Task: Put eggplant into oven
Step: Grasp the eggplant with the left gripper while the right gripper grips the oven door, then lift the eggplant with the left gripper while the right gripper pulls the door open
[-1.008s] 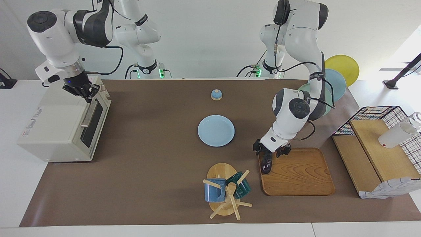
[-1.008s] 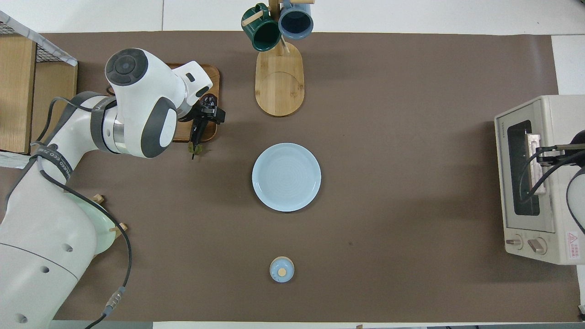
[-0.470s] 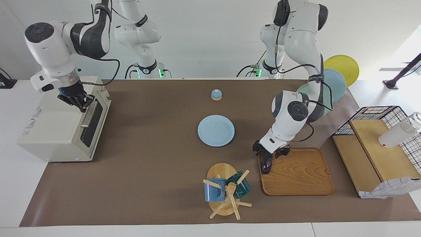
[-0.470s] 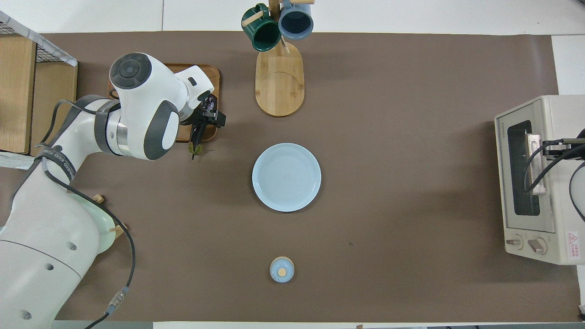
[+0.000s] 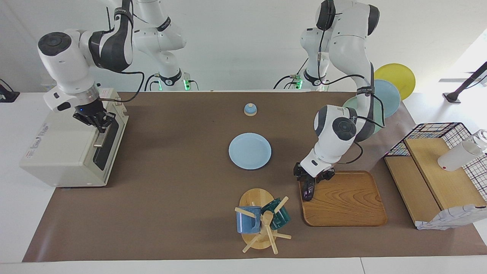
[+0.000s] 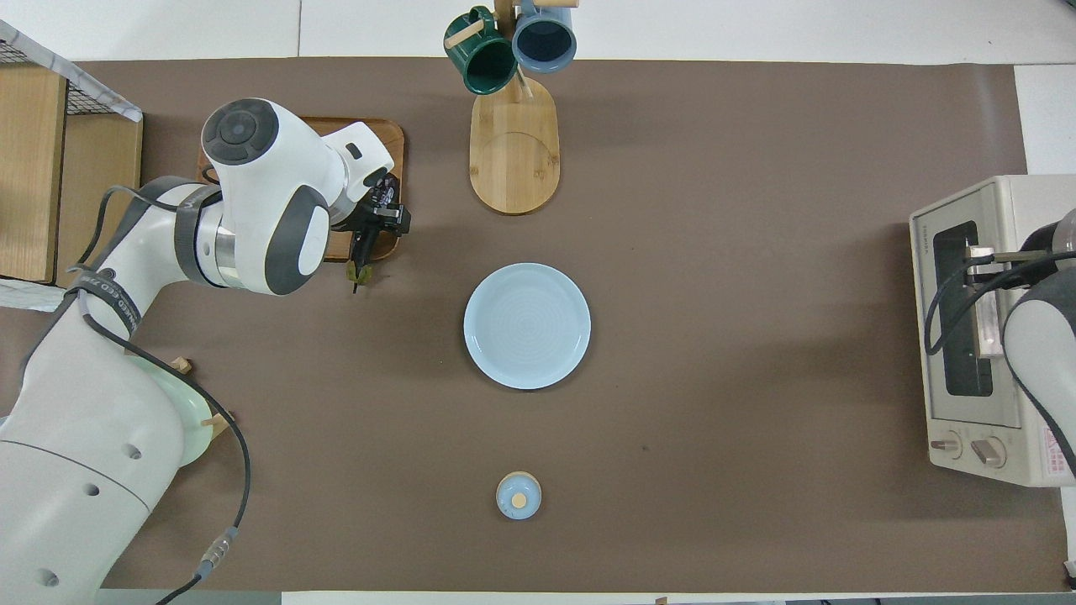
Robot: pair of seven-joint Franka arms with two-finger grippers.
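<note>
A blue plate [image 5: 250, 150] and mug rack [image 5: 260, 222] are sitting between the closed oven [image 5: 72, 142] and the wooden tray [image 5: 344, 199], where the left gripper [image 5: 312, 176] is closing narrowly on the eggplant [image 5: 307, 189]. The right gripper [image 5: 99, 121] is hanging at the oven handle [image 5: 101, 134], finger spread unclear.

My two arms have smooth white shells with dark grey bands at the joints, and each big joint ends in a round grey cap. Black cables run along them, and my left gripper [image 5: 313, 177] and right gripper [image 5: 97, 120] are black. Small green lights glow at my bases.
</note>
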